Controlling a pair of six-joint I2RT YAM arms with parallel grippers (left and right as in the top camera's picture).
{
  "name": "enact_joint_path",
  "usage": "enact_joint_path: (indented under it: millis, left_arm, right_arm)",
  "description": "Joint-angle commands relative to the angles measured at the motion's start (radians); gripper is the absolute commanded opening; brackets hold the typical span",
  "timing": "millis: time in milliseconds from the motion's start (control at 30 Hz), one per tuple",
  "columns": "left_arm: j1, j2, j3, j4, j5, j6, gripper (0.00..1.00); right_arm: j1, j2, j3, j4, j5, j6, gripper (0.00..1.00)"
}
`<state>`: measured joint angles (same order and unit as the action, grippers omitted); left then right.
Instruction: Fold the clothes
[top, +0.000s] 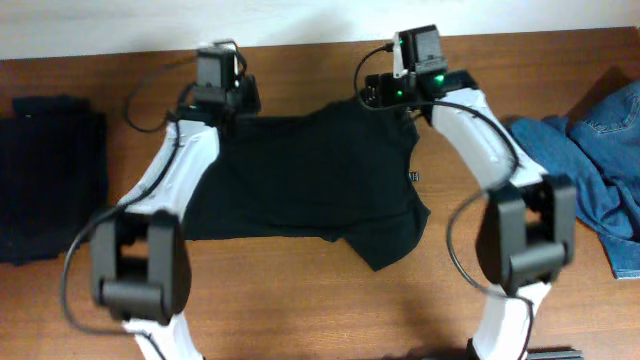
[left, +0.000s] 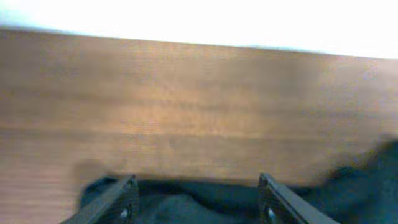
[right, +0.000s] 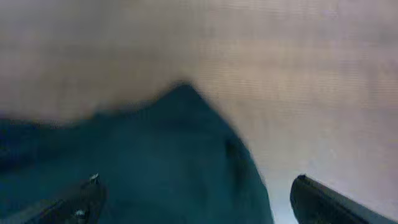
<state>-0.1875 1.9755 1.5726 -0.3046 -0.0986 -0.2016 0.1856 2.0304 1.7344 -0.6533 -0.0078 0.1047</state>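
**Even light overhead, smeared and hazy at the wrists**

The overhead view is evenly lit from above and fairly sharp. The table (top: 320, 300) shows warm brown, and shadows on it are soft and faint. The black garment (top: 310, 180) reads as one flat dark mass, its folds lost. At 12 o'clock the pale wall (top: 300, 20) is blown out to white. The left wrist view is blurred, its wood grain smeared sideways under an overexposed white band at 12 o'clock. The right wrist view is dimmer, grey-washed and out of focus, and the cloth's edge is hazy.
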Motion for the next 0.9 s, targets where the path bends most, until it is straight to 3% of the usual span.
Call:
enact_joint_path:
  millis: [0, 67, 133, 200, 267, 300, 500, 567, 733, 867]
  left_arm:
    - [0.007, -0.044, 0.014, -0.067, -0.014, 0.016, 0.61]
    - [0.007, -0.032, 0.014, -0.114, -0.014, 0.016, 0.61]
    - [0.007, -0.018, 0.014, -0.147, -0.014, 0.016, 0.61]
    - [0.007, 0.002, 0.014, -0.167, -0.014, 0.016, 0.60]
    - [0.007, 0.017, 0.014, -0.189, -0.014, 0.015, 0.53]
    - [0.007, 0.022, 0.014, -0.200, -0.014, 0.013, 0.52]
    - [0.007, 0.058, 0.014, -0.212, -0.015, 0.013, 0.53]
    - [0.007, 0.071, 0.014, -0.212, -0.015, 0.013, 0.54]
    - [0.007, 0.080, 0.014, -0.209, -0.015, 0.013, 0.58]
    - [0.007, 0.082, 0.014, -0.212, -0.015, 0.013, 0.57]
  right_arm:
    - [0.004, -0.058, 0.016, -0.099, -0.011, 0.006, 0.96]
    - [0.005, -0.040, 0.009, -0.156, -0.040, 0.005, 0.95]
    - [0.006, -0.021, -0.014, -0.168, -0.085, 0.005, 0.84]
    - [0.006, -0.001, -0.043, -0.158, -0.119, 0.005, 0.68]
    - [0.006, 0.021, -0.050, -0.159, -0.133, 0.005, 0.50]
    - [0.006, 0.030, -0.050, -0.159, -0.142, 0.005, 0.47]
    - [0.027, 0.072, -0.050, -0.141, -0.140, -0.026, 0.49]
    - [0.040, 0.092, -0.050, -0.142, -0.139, -0.026, 0.40]
    - [0.061, 0.156, -0.050, -0.139, -0.139, -0.025, 0.09]
    - [0.062, 0.192, -0.050, -0.131, -0.139, -0.021, 0.04]
